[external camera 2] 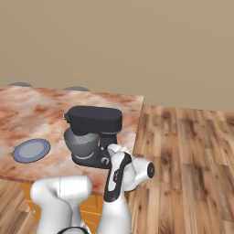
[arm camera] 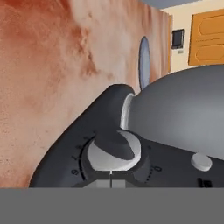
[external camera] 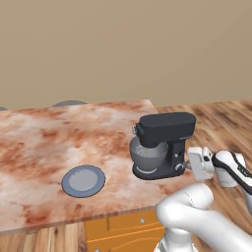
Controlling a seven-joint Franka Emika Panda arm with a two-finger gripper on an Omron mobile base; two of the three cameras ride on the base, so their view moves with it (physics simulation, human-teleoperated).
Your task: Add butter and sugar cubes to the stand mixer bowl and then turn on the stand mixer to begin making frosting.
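The dark stand mixer stands near the right end of the marbled counter, with its head down over the grey stand mixer bowl. Something pale lies in the bowl under the whisk; I cannot tell butter from sugar cubes there. My gripper is shut and reaches in from the right, its tips at the knob on the column's foot. From the other side, the gripper sits by the mixer and bowl. The hand view looks straight at the knob, with the bowl behind it.
A flat blue-grey plate lies bare, left of the mixer, near the counter's front edge. Orange cabinet drawers sit under the counter. Wooden floor opens to the right. Two stool tops peek over the far edge.
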